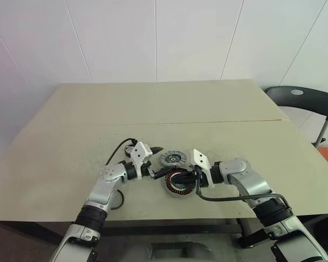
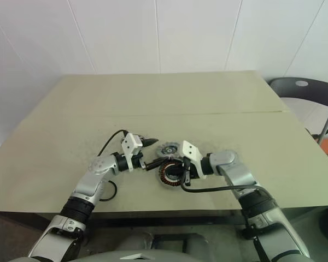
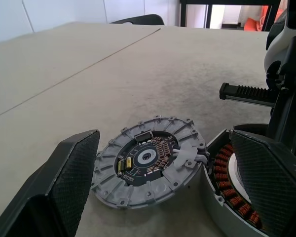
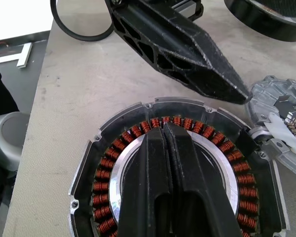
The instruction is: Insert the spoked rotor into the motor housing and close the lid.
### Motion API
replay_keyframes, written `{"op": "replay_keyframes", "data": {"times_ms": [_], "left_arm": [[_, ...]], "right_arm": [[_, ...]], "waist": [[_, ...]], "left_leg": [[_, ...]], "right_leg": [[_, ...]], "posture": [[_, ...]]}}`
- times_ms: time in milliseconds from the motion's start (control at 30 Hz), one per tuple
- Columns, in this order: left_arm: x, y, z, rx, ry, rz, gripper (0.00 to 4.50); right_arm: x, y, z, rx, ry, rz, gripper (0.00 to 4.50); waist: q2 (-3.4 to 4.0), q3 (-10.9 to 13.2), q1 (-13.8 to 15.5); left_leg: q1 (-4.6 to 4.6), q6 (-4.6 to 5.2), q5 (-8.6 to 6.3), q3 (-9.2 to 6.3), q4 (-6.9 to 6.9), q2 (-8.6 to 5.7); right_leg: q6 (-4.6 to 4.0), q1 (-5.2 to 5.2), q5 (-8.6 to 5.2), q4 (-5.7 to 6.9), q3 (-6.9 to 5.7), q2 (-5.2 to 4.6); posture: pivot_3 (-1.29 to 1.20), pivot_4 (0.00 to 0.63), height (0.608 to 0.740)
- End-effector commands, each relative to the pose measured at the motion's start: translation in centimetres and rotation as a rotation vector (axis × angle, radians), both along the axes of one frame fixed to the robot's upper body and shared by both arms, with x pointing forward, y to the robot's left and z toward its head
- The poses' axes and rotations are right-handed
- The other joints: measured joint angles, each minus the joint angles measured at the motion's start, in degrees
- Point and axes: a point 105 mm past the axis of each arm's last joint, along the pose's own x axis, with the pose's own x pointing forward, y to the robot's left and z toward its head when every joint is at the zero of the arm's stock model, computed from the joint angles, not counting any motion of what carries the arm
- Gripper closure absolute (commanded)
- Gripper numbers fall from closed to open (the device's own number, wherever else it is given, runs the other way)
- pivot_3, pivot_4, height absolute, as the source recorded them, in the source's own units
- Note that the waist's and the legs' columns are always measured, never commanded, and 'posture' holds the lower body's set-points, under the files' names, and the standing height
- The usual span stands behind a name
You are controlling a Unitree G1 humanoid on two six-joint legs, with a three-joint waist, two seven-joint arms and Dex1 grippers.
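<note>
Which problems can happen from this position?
The right gripper, shut, hovers over the housing; it could scrape the copper windings. The lid lies against the housing rim, between the open left fingers, so closing could knock both. The rotor lies behind the left gripper.
</note>
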Motion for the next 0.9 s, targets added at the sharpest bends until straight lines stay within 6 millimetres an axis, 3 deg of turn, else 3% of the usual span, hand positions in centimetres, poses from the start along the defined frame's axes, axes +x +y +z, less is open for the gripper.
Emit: {"op": "replay_keyframes", "data": {"times_ms": [33, 200, 333, 667, 900], "left_arm": [[0.3, -0.3, 1.0, 0.002, -0.046, -0.013, 0.00], [0.2, -0.3, 0.9, 0.006, -0.041, -0.014, 0.00], [0.2, -0.3, 0.8, 0.005, -0.039, -0.014, 0.00], [0.1, 0.0, 1.0, -0.013, -0.034, -0.018, 0.00], [0.1, 0.0, 1.0, -0.008, -0.036, -0.014, 0.00]], "right_arm": [[0.7, -0.9, 0.3, 0.022, 0.022, -0.063, 4.45], [-1.0, -0.5, 4.2, 0.272, 0.171, 0.025, 4.45], [-1.6, -0.8, 5.2, 0.314, 0.200, 0.044, 4.45], [0.2, -0.6, 2.7, 0.168, 0.079, -0.054, 4.45], [-0.6, -3.0, -2.0, -0.113, 0.103, -0.041, 4.45]], "waist": [[0.00, 0.0, 0.0], [0.00, 0.0, 0.0], [0.00, 0.0, 0.0], [0.01, 0.0, 0.0], [0.01, 0.0, 0.0]], "left_leg": [[0.00, 0.00, 0.00, 0.00, 0.00, 0.01], [-0.16, 0.11, 0.06, 0.00, -0.01, -0.01], [-0.23, 0.13, 0.07, 0.01, -0.20, -0.01], [-0.24, 0.11, 0.05, 0.02, -0.21, -0.01], [-0.15, 0.11, 0.06, 0.04, -0.21, -0.01]], "right_leg": [[0.00, 0.00, 0.00, 0.02, 0.00, 0.00], [0.03, -0.16, 0.02, 0.00, 0.01, -0.01], [0.06, -0.31, 0.04, -0.07, 0.04, -0.03], [0.04, -0.32, 0.03, -0.06, 0.04, -0.03], [0.04, -0.24, 0.03, -0.06, 0.04, -0.03]], "posture": [[0.00, 0.000, 0.740], [0.00, 0.000, 0.740], [0.00, 0.000, 0.740], [0.00, 0.000, 0.740], [0.00, 0.000, 0.740]]}}
